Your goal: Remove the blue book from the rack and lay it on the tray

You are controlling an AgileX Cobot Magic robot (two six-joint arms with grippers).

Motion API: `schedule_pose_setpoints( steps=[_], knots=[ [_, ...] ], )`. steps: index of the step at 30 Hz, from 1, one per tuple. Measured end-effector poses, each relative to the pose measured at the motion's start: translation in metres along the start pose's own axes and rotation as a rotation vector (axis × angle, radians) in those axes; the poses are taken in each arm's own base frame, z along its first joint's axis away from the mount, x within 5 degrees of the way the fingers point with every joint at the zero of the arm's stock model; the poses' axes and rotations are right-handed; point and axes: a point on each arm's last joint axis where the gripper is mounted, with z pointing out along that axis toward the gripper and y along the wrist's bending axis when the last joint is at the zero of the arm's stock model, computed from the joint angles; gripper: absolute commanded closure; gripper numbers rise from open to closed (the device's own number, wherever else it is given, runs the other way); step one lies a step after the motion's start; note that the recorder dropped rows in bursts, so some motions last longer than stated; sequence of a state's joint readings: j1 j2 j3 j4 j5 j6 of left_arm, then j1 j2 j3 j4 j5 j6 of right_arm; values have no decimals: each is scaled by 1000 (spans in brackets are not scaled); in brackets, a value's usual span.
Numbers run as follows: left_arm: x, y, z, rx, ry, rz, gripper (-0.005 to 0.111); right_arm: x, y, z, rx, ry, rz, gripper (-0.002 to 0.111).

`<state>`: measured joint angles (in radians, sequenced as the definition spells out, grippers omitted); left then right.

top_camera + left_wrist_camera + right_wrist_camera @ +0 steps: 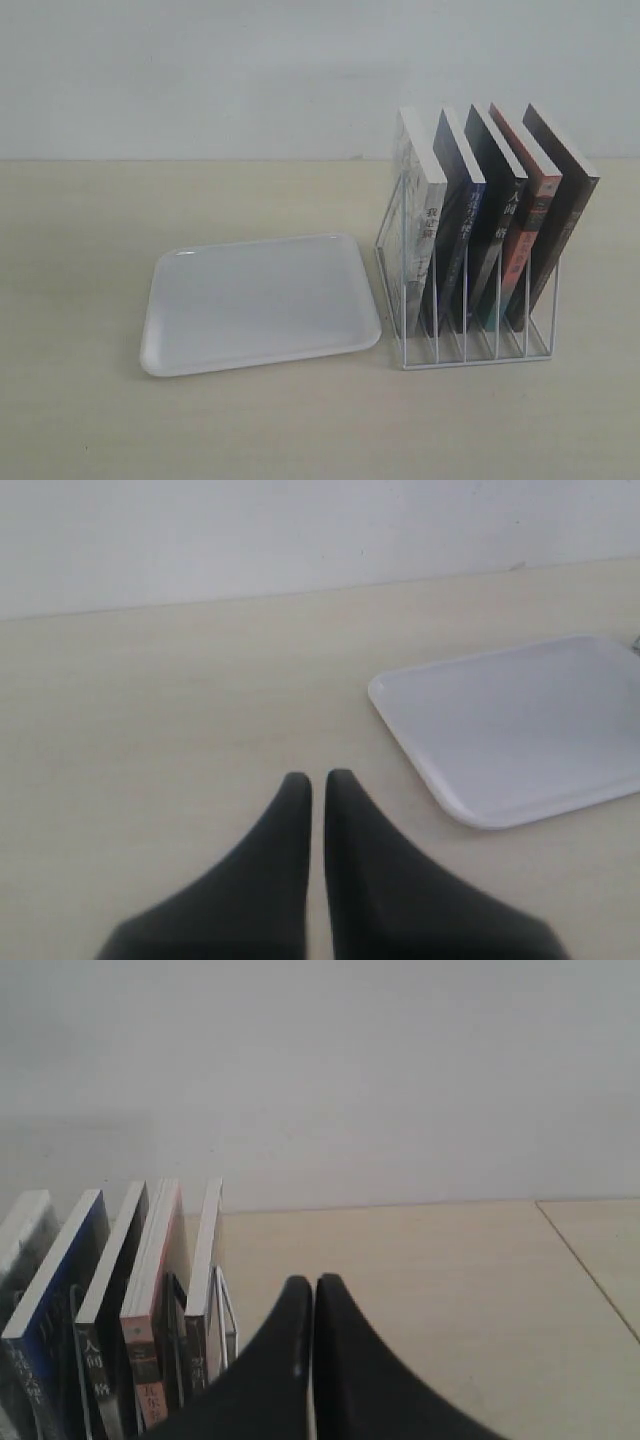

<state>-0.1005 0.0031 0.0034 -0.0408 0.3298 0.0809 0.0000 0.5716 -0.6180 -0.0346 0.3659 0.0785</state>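
Lettering on blue book (462, 225) spine, blurred

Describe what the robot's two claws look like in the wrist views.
The left claw and right claw look alike: each has two matte black fingers, broad at the base, curving to narrow rounded tips. No cables or markings show, and the arms are out of view.
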Motion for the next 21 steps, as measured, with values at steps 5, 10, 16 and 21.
schedule_pose_setpoints(
  steps=[5, 10, 16, 21],
  knots=[
    [0, 0, 0, 0, 0, 0, 102, 2, 0, 14, 1, 50, 6, 108],
    [0, 0, 0, 0, 0, 0, 102, -1, 2, 19, -15, 13, 48, 108],
    [0, 0, 0, 0, 0, 0, 102, -15, 5, 50, -26, 155, 61, 108],
    [0, 0, 0, 0, 0, 0, 102, -50, 13, 96, -88, 407, 12, 108]
  ],
)
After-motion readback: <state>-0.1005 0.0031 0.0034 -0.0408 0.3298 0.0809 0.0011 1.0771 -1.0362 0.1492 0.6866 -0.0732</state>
